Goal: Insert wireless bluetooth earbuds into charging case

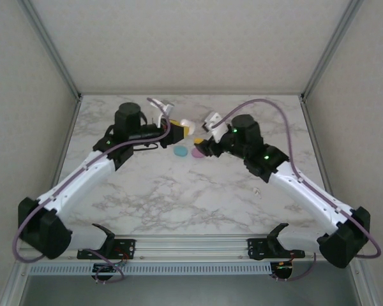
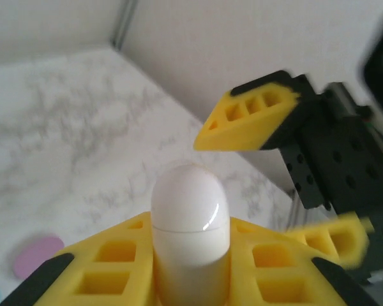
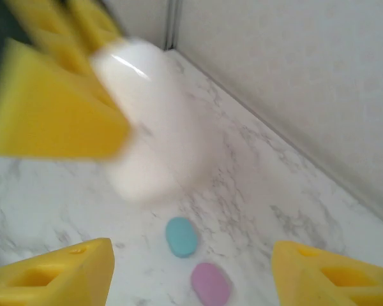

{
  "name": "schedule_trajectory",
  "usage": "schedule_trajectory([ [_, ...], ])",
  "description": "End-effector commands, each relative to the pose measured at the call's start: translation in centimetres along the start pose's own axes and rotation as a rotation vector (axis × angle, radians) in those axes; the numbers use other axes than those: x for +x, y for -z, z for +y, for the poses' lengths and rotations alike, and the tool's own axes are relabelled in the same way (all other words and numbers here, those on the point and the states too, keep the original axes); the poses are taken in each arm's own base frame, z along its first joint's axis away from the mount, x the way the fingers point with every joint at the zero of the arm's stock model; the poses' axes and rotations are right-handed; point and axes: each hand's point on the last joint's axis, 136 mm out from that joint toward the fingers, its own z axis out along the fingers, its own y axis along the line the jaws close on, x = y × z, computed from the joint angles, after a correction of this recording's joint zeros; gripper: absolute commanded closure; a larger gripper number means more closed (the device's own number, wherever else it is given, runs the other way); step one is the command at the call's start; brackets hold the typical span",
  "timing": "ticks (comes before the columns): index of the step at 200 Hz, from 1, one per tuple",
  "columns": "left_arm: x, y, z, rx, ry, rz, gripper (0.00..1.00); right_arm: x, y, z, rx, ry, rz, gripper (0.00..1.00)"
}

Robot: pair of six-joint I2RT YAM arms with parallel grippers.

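Enclosing the scene are plain pale walls (image 1: 179,44) on metal posts, around a white, grey-veined marble tabletop (image 1: 179,197). The left end effector (image 2: 191,271) is clamped on a glossy white, capsule-shaped charging case (image 2: 190,210) with a seam round its middle, held off the tabletop. Facing it, the right end effector (image 3: 193,258) has its fingers spread apart, holding nothing. On the tabletop lie a teal oval (image 3: 181,236) and a pink oval (image 3: 210,284), just beside each other.

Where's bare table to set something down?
Free: the near half of the marble table, between the arms, ahead of the base rail, bar a small white bit by the right arm. Crowded: far centre, where the left gripper, jaws shut on the white charging case, the open right gripper, teal oval and pink oval bunch.
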Motion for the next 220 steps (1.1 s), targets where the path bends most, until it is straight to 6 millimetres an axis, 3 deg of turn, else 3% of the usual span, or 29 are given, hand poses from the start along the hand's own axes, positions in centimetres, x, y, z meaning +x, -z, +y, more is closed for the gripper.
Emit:
schedule_trajectory([
  [1,-4.7,2.3,-2.0,0.004,-0.245,-0.294,0.98,-1.6,2.0,-1.7,-0.073,-0.338,-0.043,0.34],
  [28,-5.4,3.1,-2.1,-0.034,-0.344,-0.388,0.99,-2.7,2.8,-3.3,-0.182,-0.634,-0.057,0.36],
  [55,-5.6,3.0,-2.4,-0.024,-0.385,-0.408,1.00,-4.7,2.6,-2.8,-0.346,-0.806,-0.056,0.37],
  [75,-5.4,2.7,-2.5,-0.011,-0.406,-0.428,1.00,-6.2,2.5,-1.9,-0.457,-0.824,-0.055,0.37],
  [118,-5.3,1.6,-2.8,0.044,-0.395,-0.444,1.00,-7.3,1.6,-0.7,-0.571,-0.869,-0.010,0.35],
  [220,-5.3,0.5,-3.7,0.114,-0.383,-0.441,1.00,-7.7,0.0,-0.2,-0.590,-0.853,0.017,0.37],
])
